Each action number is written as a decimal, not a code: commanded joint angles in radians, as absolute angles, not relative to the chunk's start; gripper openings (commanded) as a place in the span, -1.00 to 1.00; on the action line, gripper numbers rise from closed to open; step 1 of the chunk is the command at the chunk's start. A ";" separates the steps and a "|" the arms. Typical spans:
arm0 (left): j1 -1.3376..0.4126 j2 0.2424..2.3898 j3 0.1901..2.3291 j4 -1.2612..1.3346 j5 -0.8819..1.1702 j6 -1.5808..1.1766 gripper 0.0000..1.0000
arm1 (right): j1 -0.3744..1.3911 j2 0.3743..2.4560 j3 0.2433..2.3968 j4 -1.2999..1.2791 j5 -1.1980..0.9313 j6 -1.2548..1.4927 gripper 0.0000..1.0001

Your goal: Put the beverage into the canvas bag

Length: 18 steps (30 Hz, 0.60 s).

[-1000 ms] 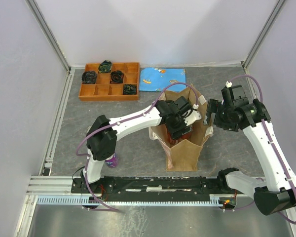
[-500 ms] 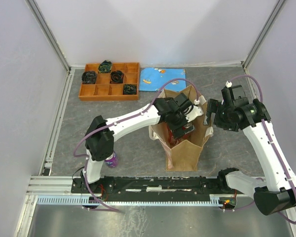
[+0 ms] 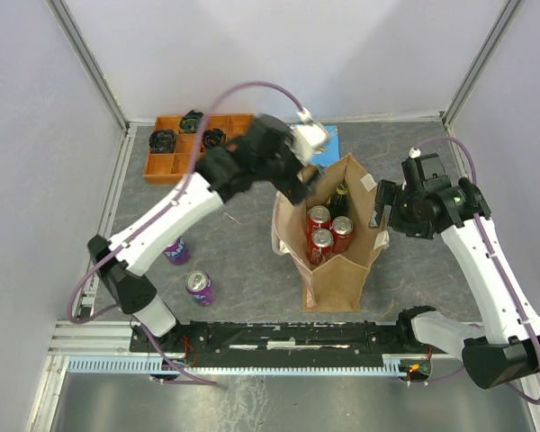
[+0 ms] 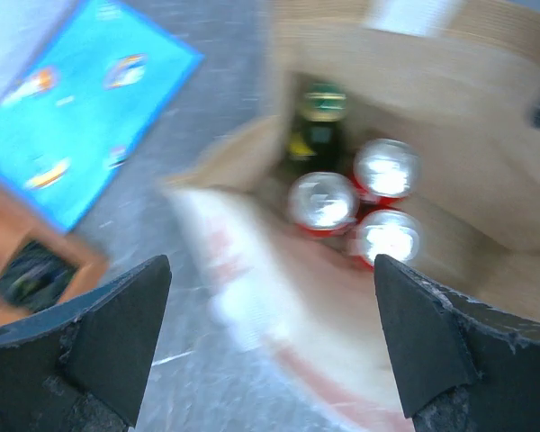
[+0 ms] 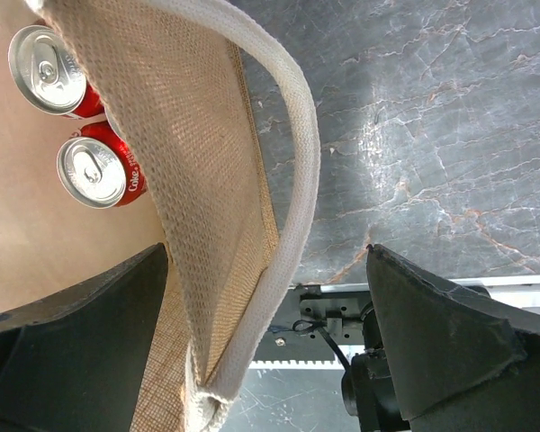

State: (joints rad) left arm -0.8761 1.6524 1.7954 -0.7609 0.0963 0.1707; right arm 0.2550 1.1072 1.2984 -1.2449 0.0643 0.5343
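The tan canvas bag [image 3: 335, 270] stands open mid-table. Inside it stand three red cans [image 3: 321, 241] and a dark bottle [image 3: 340, 193]. My left gripper [image 3: 303, 180] is open and empty, raised above the bag's far-left rim. The blurred left wrist view looks down on the red cans [image 4: 322, 200] between the open left gripper [image 4: 270, 279]. My right gripper [image 3: 382, 209] is open and straddles the bag's right wall [image 5: 189, 180] and off-white strap [image 5: 297, 180] without closing on them. Two red cans [image 5: 94, 171] show in the right wrist view beside the right gripper [image 5: 268, 261].
Two purple cans lie on the table at the near left, one [image 3: 175, 250] behind the other [image 3: 199, 286]. An orange divided tray [image 3: 175, 164] with dark bundles sits at the far left. A blue packet [image 3: 283, 148] lies beside it. A rail [image 3: 279, 337] runs along the near edge.
My left gripper has come up out of the bag and swung back to the left, empty. A red can stays in the bag. The right arm has held still.
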 commanded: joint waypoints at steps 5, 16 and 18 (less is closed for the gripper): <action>-0.429 1.563 1.877 -0.992 0.030 0.122 0.99 | 0.253 1.175 1.343 -1.213 0.031 0.523 0.99; 0.000 1.431 1.483 -1.157 0.095 0.238 0.98 | 0.254 1.179 1.295 -1.176 0.017 0.523 0.99; 0.022 1.409 1.388 -1.139 0.100 0.271 0.99 | 0.253 1.170 1.281 -1.175 0.017 0.525 0.98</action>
